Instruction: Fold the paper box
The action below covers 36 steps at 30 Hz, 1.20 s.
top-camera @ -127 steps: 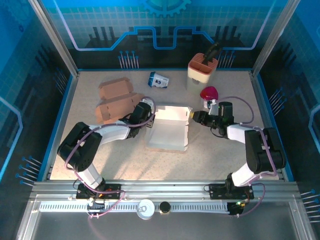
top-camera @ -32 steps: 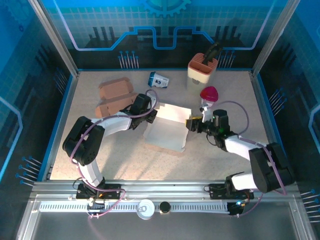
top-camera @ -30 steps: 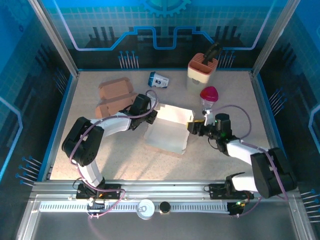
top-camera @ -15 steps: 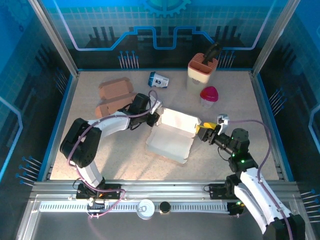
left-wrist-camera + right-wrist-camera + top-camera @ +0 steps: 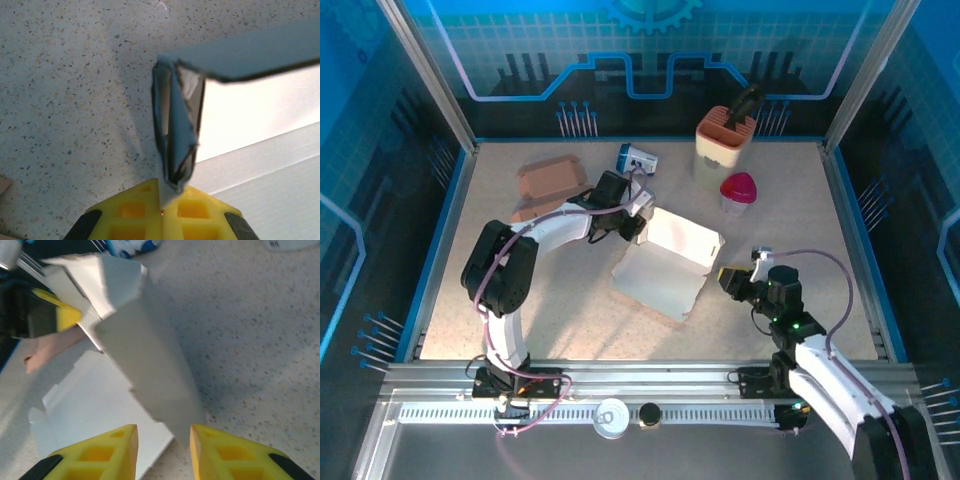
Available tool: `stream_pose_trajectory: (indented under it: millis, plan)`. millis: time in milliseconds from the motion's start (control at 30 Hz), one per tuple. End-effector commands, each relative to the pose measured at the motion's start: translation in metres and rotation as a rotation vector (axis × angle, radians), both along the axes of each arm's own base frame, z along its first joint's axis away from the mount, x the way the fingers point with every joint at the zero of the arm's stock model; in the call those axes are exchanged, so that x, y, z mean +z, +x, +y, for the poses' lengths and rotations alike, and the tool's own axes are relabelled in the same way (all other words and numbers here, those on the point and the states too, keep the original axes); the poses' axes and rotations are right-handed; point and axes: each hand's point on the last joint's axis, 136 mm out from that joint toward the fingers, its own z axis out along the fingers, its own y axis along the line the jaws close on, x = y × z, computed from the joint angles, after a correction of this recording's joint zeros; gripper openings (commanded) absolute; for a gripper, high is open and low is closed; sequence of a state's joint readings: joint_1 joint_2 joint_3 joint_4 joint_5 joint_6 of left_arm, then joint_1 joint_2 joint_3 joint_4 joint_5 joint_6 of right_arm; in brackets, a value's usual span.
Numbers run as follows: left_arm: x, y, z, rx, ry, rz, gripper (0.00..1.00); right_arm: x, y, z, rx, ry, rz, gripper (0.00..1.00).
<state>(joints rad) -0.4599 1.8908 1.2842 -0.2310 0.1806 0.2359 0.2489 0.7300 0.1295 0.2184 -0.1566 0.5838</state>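
Observation:
The white paper box [image 5: 665, 262] lies partly folded mid-table, its back wall raised and its front panel flat. My left gripper [image 5: 638, 213] is at the box's back left corner, shut on a folded corner flap [image 5: 175, 130]; its yellow fingers [image 5: 135, 210] meet around the flap's lower tip. My right gripper [image 5: 728, 278] is open just off the box's right end, not touching it. In the right wrist view the raised wall [image 5: 150, 365] stands ahead of the open right gripper [image 5: 162, 435], with the flat panel [image 5: 95, 400] to the left.
Brown cardboard boxes [image 5: 548, 182] lie at the back left, behind the left arm. A small blue-and-white carton [image 5: 638, 158], a cream holder with a black tool [image 5: 724, 140] and a pink-lidded cup [image 5: 738, 192] stand along the back. Bare table lies right of the box.
My right gripper has let go of the box's right end and pulled back toward the near right. The left gripper has moved slightly to the right, turning the box.

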Motion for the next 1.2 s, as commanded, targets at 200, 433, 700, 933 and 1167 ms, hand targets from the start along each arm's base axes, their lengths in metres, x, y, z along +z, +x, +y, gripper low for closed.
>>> stream_pose_trajectory:
  millis: [200,433,700,933,1167]
  plan:
    - [-0.009,0.001,0.004,-0.023,0.042,0.033,0.0,0.015,0.032,0.023,0.073,-0.019,-0.082,0.31]
    - [-0.007,0.002,0.004,-0.027,0.043,0.027,0.0,0.018,0.037,0.029,0.088,-0.043,-0.099,0.31]
    - [-0.007,0.003,0.004,-0.029,0.042,0.025,0.0,0.017,0.05,0.033,0.094,-0.055,-0.091,0.3]
    - [-0.008,0.002,0.003,-0.036,0.05,0.021,0.0,0.009,0.06,0.037,0.104,-0.077,-0.074,0.27]
    - [-0.009,0.0,0.002,-0.048,0.071,0.016,0.0,0.0,0.075,0.04,0.103,-0.091,-0.043,0.27]
